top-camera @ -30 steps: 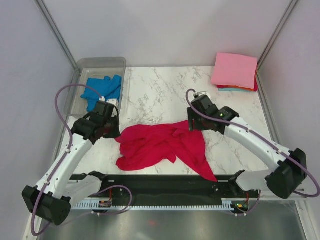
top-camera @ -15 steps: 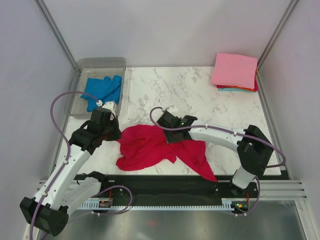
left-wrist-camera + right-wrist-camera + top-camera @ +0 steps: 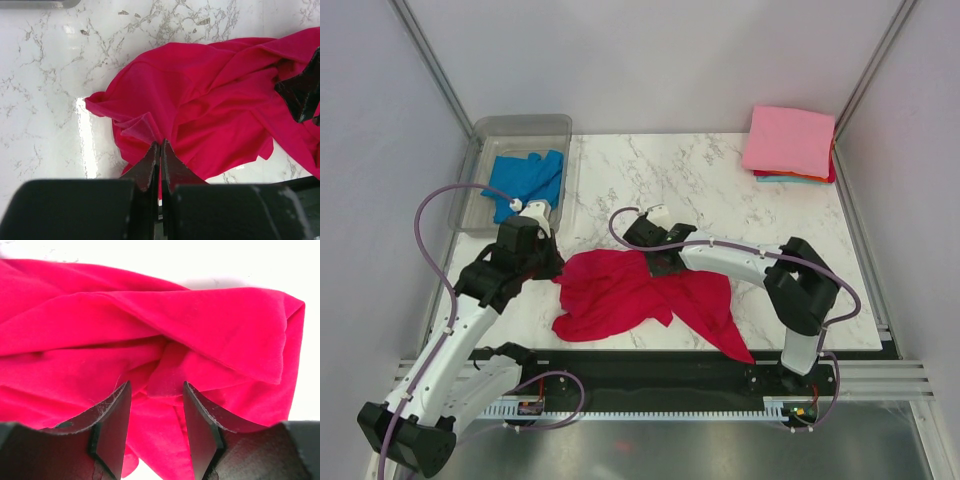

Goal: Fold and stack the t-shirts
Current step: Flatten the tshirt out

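Red t-shirt fold lies between parted right claw fingers

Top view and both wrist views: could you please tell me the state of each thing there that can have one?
red t-shirt, unfolded, crumpled on the table.
blue t-shirt, crumpled inside the tub.
pink t-shirt, folded, on top of the stack at the far right corner.
tub, lidless.
left pincer, shut on the red t-shirt's edge.
right pincer, open, jaws either side of a ridge of the red t-shirt.
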Available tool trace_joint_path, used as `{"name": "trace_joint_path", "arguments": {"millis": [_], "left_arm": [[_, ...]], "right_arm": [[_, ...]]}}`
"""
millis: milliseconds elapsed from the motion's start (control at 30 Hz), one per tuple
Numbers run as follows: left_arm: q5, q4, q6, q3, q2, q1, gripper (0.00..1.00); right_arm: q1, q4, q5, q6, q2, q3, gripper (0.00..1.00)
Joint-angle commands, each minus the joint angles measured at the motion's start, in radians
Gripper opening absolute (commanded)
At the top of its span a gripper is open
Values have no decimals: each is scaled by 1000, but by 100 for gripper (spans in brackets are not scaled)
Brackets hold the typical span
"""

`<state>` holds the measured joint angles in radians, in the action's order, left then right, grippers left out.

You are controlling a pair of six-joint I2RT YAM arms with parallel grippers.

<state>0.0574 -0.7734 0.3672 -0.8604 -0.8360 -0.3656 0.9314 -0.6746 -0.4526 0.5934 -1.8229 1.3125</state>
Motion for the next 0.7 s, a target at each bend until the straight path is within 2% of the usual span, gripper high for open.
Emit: {"name": "trace_joint_path", "arguments": {"millis": [0,167,433,533,567,667], "left_arm": [[-19,43,15,3,-3,5,2],[-22,46,15,4,-3,5,2],[-19,46,15,6,0,5,2],[-18,46,15,4,-3,5,2],[-16,46,15,4,-2,5,2],[-14,46,15,4,-3,5,2]], "right_arm": [[-2,-26,-55,26,-7,42,53],[-5,-29,-78,28,-26,36,50],[-8,-31,-101,26,-50,36,40],[-11,-33,-104,28,-47,34,28],[-8,-34,-107,26,-42,34,19],[-9,-43,-123,25,-18,30,8]]}}
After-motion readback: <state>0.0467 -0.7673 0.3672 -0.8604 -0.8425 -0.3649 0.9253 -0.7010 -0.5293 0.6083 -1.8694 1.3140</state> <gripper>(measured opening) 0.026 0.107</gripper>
